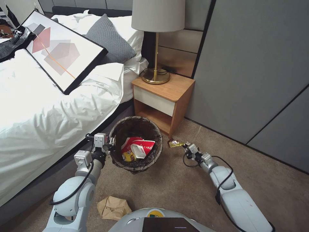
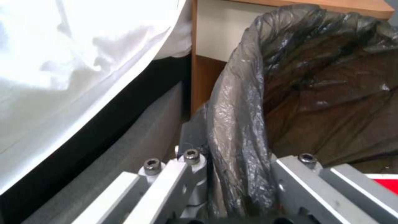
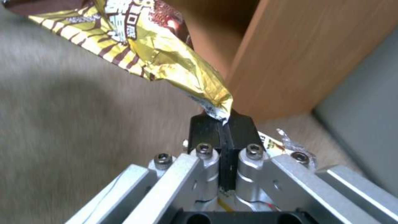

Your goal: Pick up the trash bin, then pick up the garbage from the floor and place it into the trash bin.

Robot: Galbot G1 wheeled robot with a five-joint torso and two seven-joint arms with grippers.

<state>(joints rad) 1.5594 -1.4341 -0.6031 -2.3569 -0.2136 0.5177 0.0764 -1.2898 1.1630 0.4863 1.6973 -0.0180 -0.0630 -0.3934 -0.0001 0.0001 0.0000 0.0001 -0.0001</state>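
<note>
The left gripper (image 1: 111, 141) clamps the bin (image 1: 136, 145) rim beside the bed, cups already inside — the right gripper (image 1: 186, 146) pinches a wrapper (image 1: 175, 143) near the nightstand, while the paper bag (image 1: 113, 207) lies on the floor.

My fingers (image 3: 207, 132) are black pads on silver metal links, and they pinch a gold foil wrapper (image 3: 166, 53) striped in dark brown with a brown printed panel. The trash bin (image 1: 136, 146) wears a glossy brown-black liner; inside lie red-and-white paper cups (image 1: 139, 146) and a yellow scrap (image 1: 128, 157). The carpet (image 1: 180, 190) is beige-brown, the crumpled paper bag (image 1: 112, 207) tan, the nightstand (image 1: 167, 96) orange wood with a cream drawer.
</note>
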